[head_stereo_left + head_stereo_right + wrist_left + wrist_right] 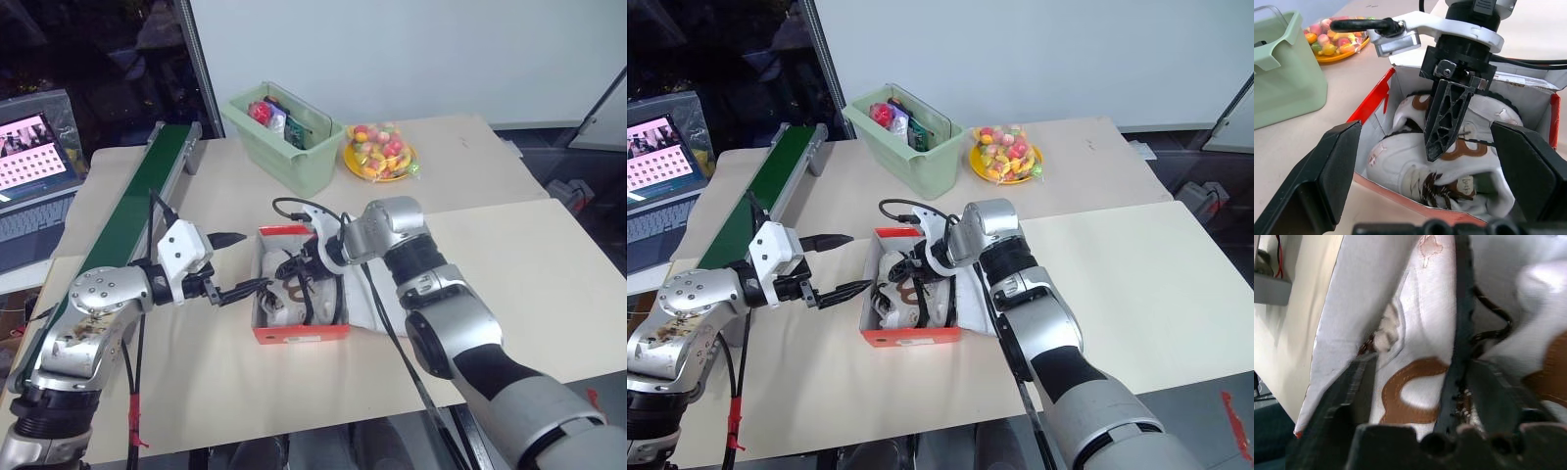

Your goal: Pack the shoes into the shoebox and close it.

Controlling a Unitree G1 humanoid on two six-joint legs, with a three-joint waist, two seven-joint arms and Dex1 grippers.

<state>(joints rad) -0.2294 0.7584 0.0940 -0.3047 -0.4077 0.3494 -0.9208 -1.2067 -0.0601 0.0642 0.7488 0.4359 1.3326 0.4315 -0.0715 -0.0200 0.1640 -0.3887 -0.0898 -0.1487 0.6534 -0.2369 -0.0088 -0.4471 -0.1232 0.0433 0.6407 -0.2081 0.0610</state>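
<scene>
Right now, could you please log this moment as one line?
white sneakers: in red-orange cardboard shoebox | lid: open | right hand: open, over sneakers | left hand: open, beside box

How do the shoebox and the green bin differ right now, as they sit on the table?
The shoebox is red-orange cardboard, low and white inside; the green bin is pale green plastic with taller walls. The shoebox holds the white shoes, with the right gripper reaching into it; the green bin holds small colourful items and stands farther back, beside a yellow plate of bagged fruit. Both stand open-topped on the table.

Both shoes (294, 289) lie in the shoebox (299, 333), bin (284, 137) behind it.
</scene>
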